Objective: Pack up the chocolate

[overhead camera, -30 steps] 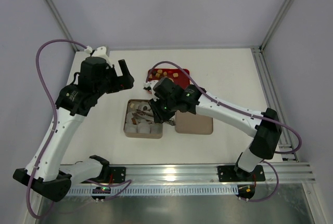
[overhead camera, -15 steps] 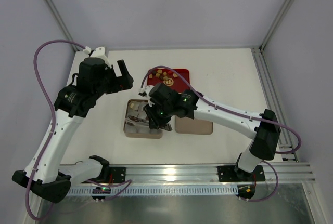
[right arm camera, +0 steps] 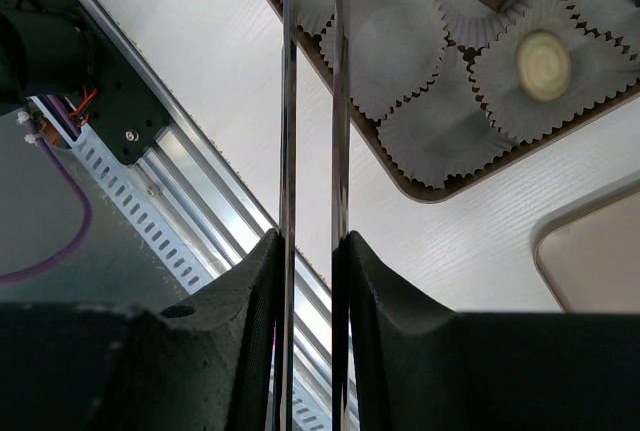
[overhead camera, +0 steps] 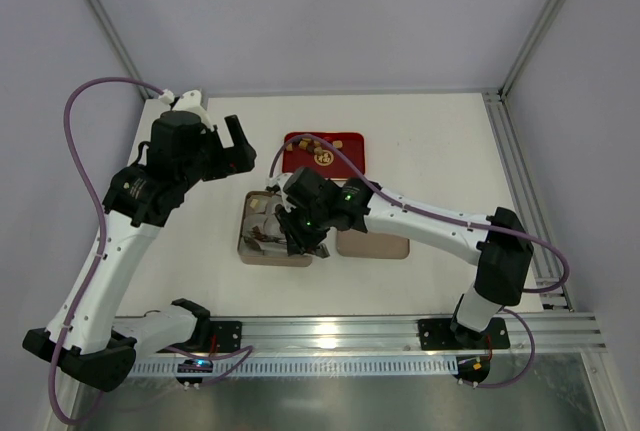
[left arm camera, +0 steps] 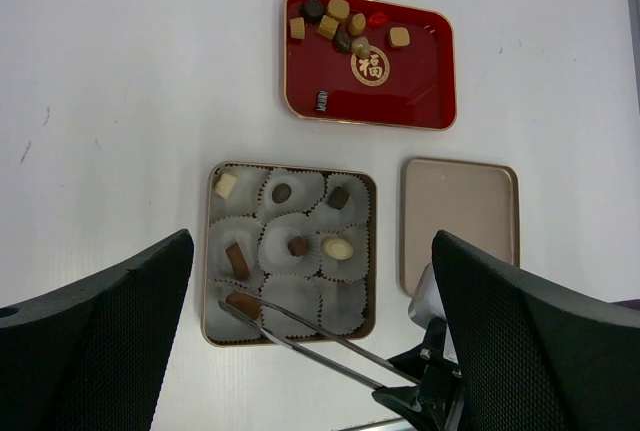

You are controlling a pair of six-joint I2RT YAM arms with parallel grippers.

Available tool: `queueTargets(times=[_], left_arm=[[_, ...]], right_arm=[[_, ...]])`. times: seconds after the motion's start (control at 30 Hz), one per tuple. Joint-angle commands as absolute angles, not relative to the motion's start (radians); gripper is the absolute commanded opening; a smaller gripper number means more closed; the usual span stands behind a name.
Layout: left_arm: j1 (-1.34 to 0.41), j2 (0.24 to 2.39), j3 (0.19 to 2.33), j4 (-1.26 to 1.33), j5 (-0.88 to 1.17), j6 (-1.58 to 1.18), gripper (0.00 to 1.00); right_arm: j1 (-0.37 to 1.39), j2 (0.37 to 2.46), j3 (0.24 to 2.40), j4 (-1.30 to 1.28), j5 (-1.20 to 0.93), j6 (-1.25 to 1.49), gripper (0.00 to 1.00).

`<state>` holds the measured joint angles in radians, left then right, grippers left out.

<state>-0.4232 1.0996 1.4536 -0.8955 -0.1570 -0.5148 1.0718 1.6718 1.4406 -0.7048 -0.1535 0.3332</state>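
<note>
Brown, tan, cream bite-size chocolate

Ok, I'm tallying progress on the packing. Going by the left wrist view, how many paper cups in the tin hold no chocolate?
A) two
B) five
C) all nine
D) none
A: the bottom-middle cup and bottom-right cup of the tin are bare. The other seven each show a piece, with the bottom-left piece at the tips of the tweezers.
</note>
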Motion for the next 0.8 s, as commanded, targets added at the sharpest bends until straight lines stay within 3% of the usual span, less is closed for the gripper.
queueTargets(times=[0.0,0.77], left_arm=[[-0.419,1.081,1.465,-0.888,-0.169,-0.500,1.00],[-0.419,1.077,1.463,-0.888,-0.169,-0.502,1.00]], right_arm=[[1.078,1.675,1.445,-0.652,-0.172,0.344,0.31],[1.078,1.687,1.448,-0.650,-0.175,0.342,0.38]])
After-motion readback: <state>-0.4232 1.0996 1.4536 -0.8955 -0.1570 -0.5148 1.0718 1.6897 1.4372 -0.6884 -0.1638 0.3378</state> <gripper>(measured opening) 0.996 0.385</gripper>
